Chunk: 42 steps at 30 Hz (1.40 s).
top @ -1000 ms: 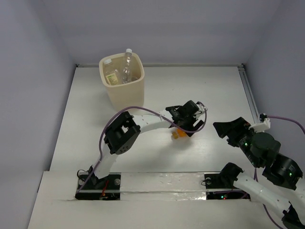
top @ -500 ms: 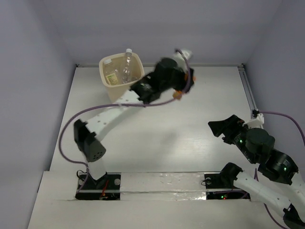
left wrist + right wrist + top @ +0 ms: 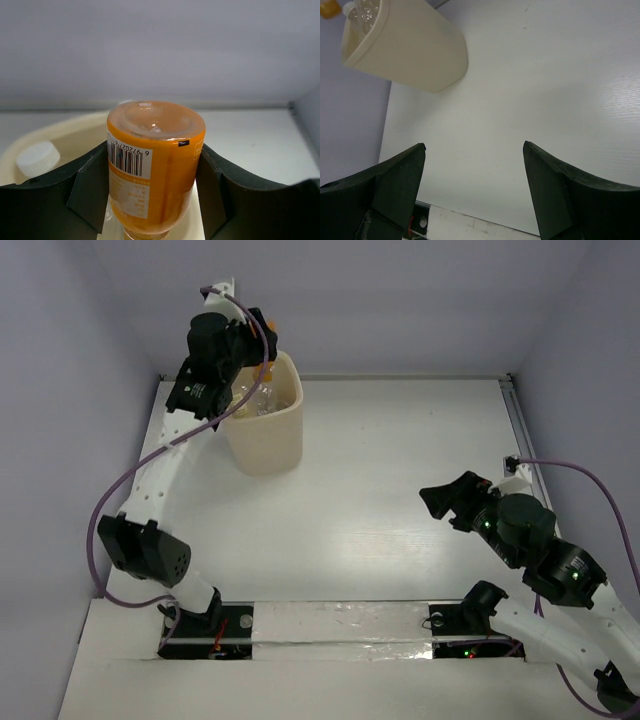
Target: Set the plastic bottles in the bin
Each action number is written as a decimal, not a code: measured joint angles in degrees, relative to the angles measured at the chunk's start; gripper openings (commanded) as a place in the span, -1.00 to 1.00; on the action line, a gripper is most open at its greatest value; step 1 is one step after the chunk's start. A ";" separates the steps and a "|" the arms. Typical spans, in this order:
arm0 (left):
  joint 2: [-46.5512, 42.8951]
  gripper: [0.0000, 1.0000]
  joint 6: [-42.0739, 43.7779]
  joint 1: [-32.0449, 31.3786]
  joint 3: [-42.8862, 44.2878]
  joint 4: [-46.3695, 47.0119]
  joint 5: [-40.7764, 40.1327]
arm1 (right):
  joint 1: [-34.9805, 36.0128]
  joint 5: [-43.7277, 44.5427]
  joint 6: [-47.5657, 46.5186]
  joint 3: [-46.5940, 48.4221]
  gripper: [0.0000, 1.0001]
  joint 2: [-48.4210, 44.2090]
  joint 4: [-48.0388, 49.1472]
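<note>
My left gripper [image 3: 260, 343] is shut on the stubby orange bottle [image 3: 154, 165] and holds it tilted over the open top of the cream bin [image 3: 265, 435] at the back left. The bottle's base faces the wrist camera, and black fingers [image 3: 90, 187] press both its sides. The bin rim [image 3: 70, 129] lies just below, with a white cap [image 3: 37, 158] inside. Clear bottles [image 3: 262, 395] show in the bin, partly hidden by the arm. My right gripper [image 3: 446, 502] is open and empty above the table at the right. In its wrist view [image 3: 472, 146] the bin [image 3: 410, 47] lies far off.
Grey walls close in the back and both sides, and the bin stands near the back left corner. A metal rail [image 3: 523, 435] runs along the table's right edge. The left arm stretches along the left side to the bin.
My left arm has swung the orange bottle from mid-table to the back, then left, to above the bin. My right gripper has shifted slightly left.
</note>
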 measured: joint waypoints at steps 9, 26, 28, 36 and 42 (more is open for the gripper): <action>0.81 0.65 -0.37 0.46 -20.48 9.38 1.29 | 0.00 -0.20 0.07 -1.27 0.67 -1.42 -0.17; -15.56 0.98 -2.71 1.27 -22.75 12.46 2.58 | 0.00 -0.87 -1.07 -1.38 0.15 0.55 0.11; -17.77 0.98 -3.52 1.27 -22.14 11.39 3.30 | 0.00 -0.70 -1.86 -0.83 -0.90 1.18 0.26; -31.43 0.98 -11.74 1.27 -21.92 -1.42 4.72 | 0.00 1.70 -5.51 10.54 -0.30 1.70 0.33; -46.14 0.98 -18.51 1.27 -25.99 -8.74 4.20 | 0.00 5.75 -9.05 21.68 0.99 -0.35 3.65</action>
